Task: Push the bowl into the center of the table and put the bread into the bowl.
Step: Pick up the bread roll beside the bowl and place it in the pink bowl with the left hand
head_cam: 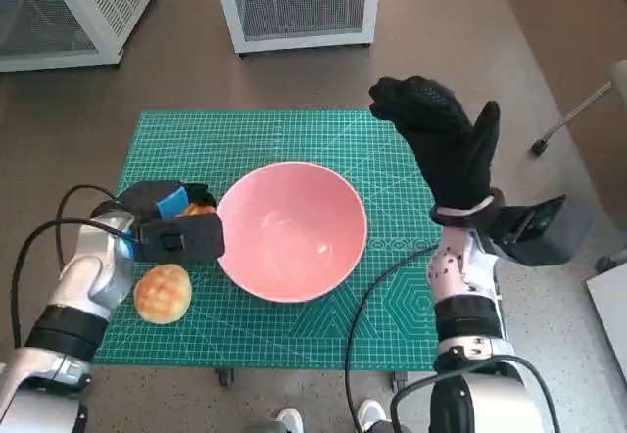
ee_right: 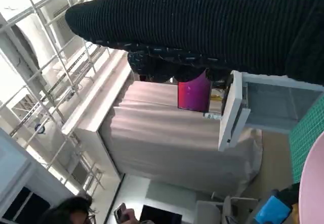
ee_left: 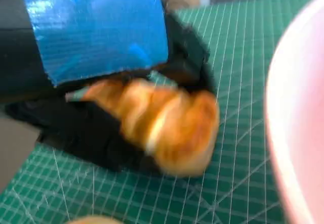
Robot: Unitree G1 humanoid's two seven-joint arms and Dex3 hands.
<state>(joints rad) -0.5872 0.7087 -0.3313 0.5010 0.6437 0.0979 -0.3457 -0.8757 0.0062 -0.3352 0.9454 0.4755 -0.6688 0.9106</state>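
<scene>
The pink bowl point(head_cam: 292, 229) stands near the middle of the green mat point(head_cam: 294, 134); its rim point(ee_left: 296, 133) fills one side of the left wrist view. Just left of it, my left hand point(head_cam: 168, 208) with the blue-taped back point(ee_left: 96, 26) grips a golden croissant-shaped bread point(ee_left: 167, 122), which peeks out in the head view point(head_cam: 197, 210). A round bun point(head_cam: 163, 293) lies on the mat at the front left, beside my left forearm. My right hand point(head_cam: 446, 144) in its black glove point(ee_right: 202, 26) is raised over the mat's right side, fingers spread, holding nothing.
Two white mesh cabinets point(head_cam: 299, 2) stand on the floor beyond the far edge. A chair base point(head_cam: 578, 120) is off to the right. Black cables point(head_cam: 377, 296) loop by both forearms. A person point(ee_right: 66, 211) shows in the right wrist view.
</scene>
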